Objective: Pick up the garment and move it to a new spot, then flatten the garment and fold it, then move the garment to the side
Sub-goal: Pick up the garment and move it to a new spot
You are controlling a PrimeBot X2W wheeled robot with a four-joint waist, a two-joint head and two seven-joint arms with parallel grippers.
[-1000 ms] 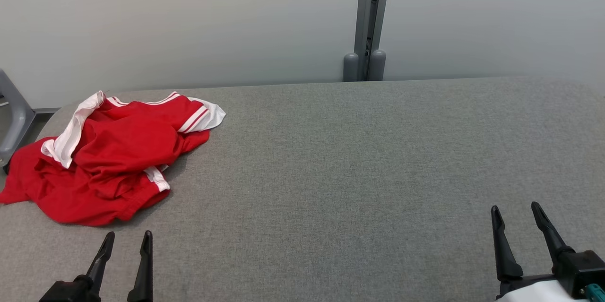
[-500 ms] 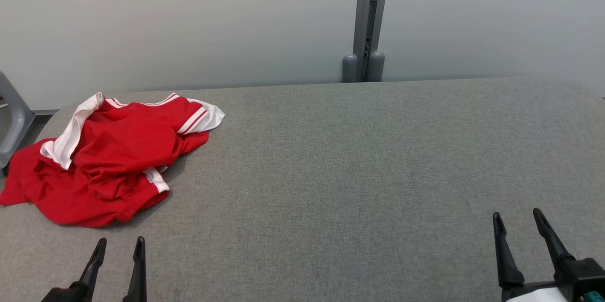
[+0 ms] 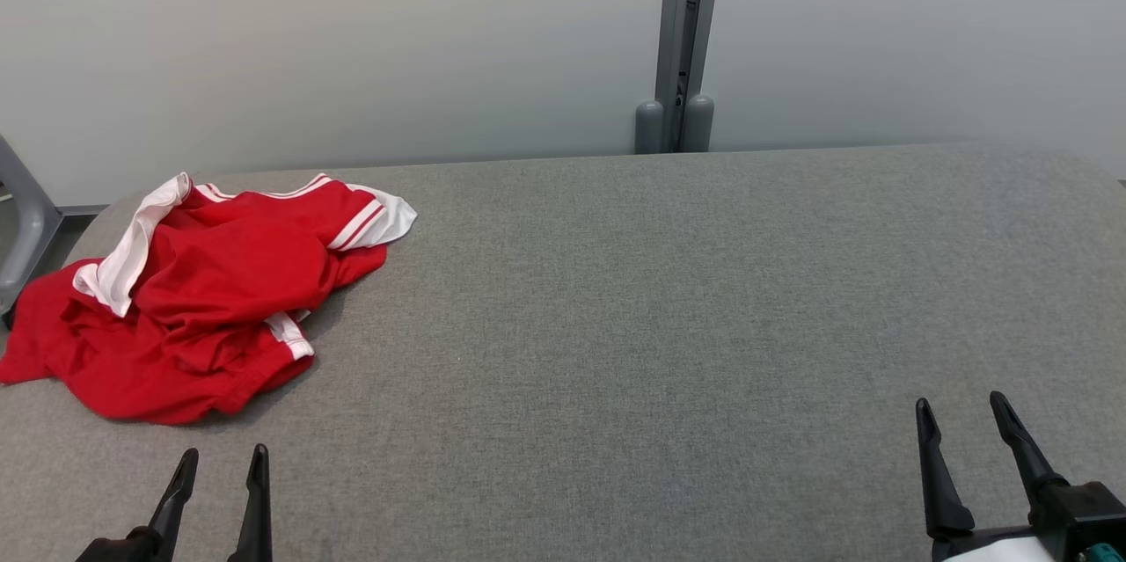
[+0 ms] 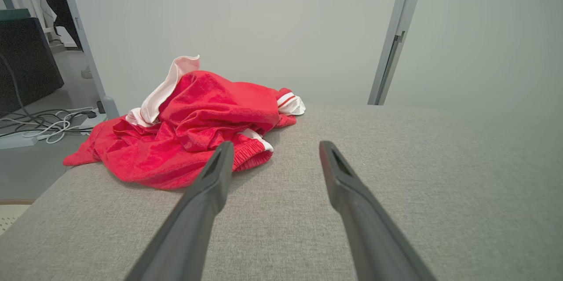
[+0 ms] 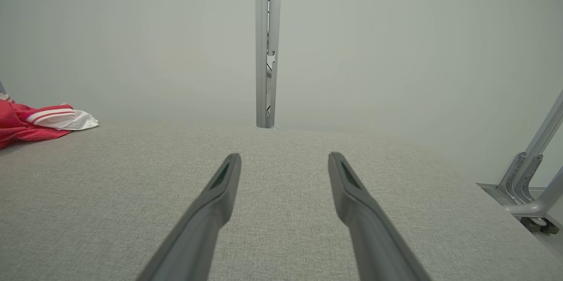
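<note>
Where the grey padded table meets the pale wall, we see a metal post standing at the table's far edge, with two rounded feet at its base. Well left of the post, off the table's corner, a grey frame leg slants down. The left wrist view adds white cables on the floor there. Far right of the post, the right wrist view shows a braced metal stand. Bare table fabric lies between the post and both grippers.

The garment lies on the table well left of the post and reaches the left edge. It is a red shirt with white banded trim, crumpled in a loose heap. The left gripper sits just nearer us than the garment, apart from it, with its fingers spread and empty. The right gripper, right of the post, likewise has its fingers spread on nothing.
</note>
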